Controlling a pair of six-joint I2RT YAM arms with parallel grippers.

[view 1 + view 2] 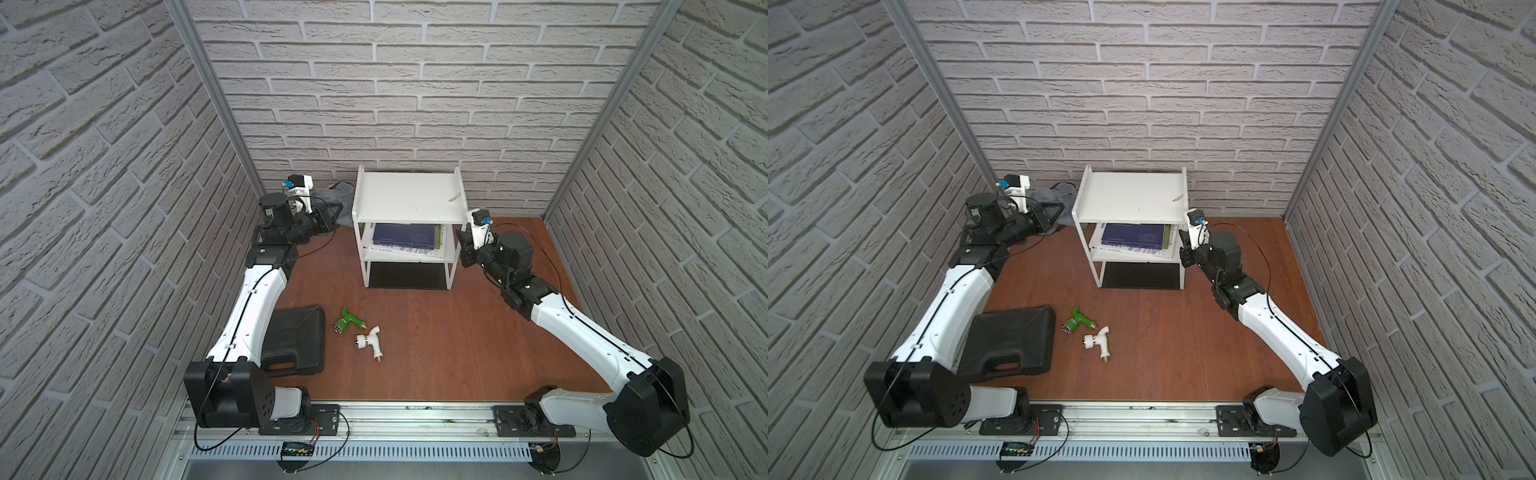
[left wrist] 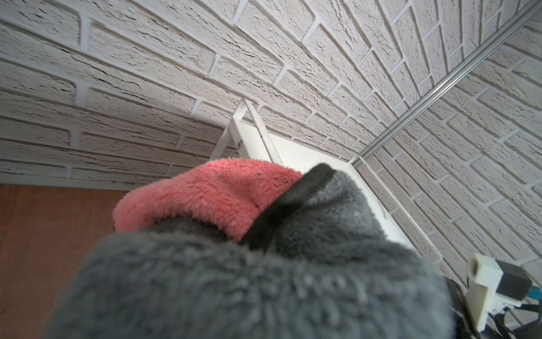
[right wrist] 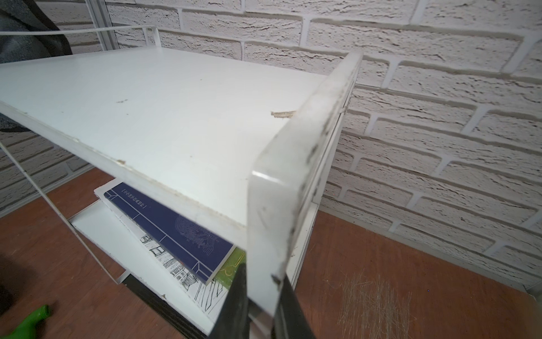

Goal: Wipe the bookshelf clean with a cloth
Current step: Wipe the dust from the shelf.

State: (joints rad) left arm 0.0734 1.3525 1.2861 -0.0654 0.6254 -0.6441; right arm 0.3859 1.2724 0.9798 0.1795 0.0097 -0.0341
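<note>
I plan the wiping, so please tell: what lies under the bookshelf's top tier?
A dark blue book lies on other books on the middle tier; its back part is covered.

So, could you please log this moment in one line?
left gripper: shut on cloth, beside bookshelf | right gripper: shut on bookshelf rail | scrap on top tier

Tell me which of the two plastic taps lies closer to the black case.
The green tap: it lies right beside the black case, with the white tap on its far side.
</note>
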